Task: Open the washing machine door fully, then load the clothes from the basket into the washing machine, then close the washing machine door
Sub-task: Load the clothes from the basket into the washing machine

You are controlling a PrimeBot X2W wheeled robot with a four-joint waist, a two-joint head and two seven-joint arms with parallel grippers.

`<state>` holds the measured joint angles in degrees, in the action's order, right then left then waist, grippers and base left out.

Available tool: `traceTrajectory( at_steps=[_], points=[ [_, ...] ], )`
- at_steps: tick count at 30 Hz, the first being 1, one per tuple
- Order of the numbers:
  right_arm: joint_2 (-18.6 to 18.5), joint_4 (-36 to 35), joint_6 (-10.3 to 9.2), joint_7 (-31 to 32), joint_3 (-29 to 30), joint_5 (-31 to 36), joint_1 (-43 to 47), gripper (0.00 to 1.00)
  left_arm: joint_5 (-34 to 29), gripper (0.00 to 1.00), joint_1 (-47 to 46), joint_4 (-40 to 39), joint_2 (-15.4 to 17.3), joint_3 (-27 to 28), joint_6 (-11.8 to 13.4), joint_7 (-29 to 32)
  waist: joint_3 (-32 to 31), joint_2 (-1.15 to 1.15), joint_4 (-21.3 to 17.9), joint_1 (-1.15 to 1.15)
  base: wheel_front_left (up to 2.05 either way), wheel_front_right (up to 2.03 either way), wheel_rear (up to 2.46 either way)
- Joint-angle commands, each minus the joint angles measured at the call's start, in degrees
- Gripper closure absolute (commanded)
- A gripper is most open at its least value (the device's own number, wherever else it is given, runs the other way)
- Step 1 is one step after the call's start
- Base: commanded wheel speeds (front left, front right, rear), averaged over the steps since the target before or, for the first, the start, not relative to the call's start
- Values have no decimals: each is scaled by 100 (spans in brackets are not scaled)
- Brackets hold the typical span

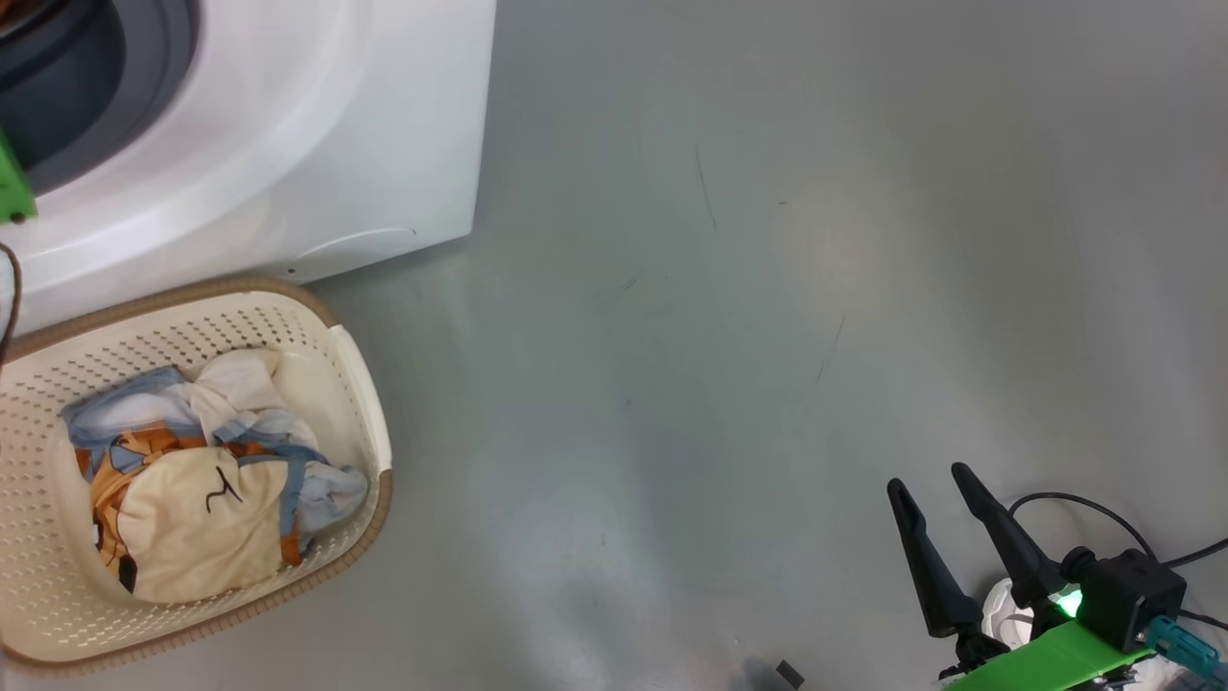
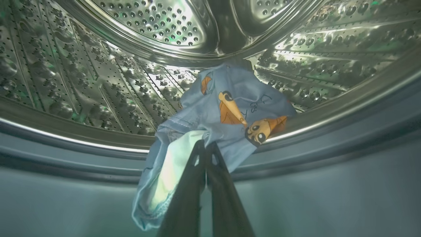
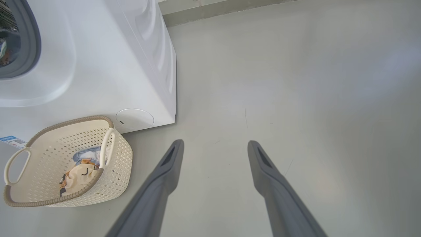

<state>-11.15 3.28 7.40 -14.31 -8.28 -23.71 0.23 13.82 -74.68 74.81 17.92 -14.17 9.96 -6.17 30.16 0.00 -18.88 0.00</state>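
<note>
Left claw (image 2: 206,146), its two dark fingers pressed together, touches with its tips one blue printed garment (image 2: 230,108) draped over the lip of the steel drum (image 2: 98,82) and hanging down across the grey seal (image 2: 329,141) just ahead of it; whether any cloth is pinched cannot be told. Right claw (image 3: 215,144) spreads its two fingers wide, holding nothing, above the grey floor (image 3: 296,82), with one basket (image 3: 121,158) well off to its left holding a small heap of clothes (image 3: 80,171) too bunched to count, and one washing machine (image 3: 98,65) standing just beyond that basket.
</note>
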Motion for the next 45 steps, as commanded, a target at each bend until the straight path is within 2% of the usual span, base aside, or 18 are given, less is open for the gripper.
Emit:
traceTrajectory(
  at_steps=[1,12,19,25,33,45],
  points=[
    [-111,-104,9,-69,-94,58,151,0,60,100,-173,-111,227,83,63,-97,-4,0,-7,0,0,0,0],
    [-99,-138,9,-69,-128,32,198,0,430,100,-403,-185,288,362,71,-607,155,0,-159,0,0,0,0],
    [12,-153,9,-69,-179,8,129,0,466,100,-586,-545,341,379,10,-856,455,0,-213,0,0,0,0],
    [84,-147,9,-69,-219,2,21,0,423,100,-498,-1679,450,586,75,-880,606,0,-203,0,0,0,0],
    [64,-160,9,-69,-293,-19,-52,0,259,100,-194,-2630,574,989,149,-882,688,0,-240,0,0,0,0],
    [77,-146,9,-69,-471,-46,33,0,87,100,-449,-1659,481,899,-49,-882,656,0,-395,0,0,0,0]
  ],
)
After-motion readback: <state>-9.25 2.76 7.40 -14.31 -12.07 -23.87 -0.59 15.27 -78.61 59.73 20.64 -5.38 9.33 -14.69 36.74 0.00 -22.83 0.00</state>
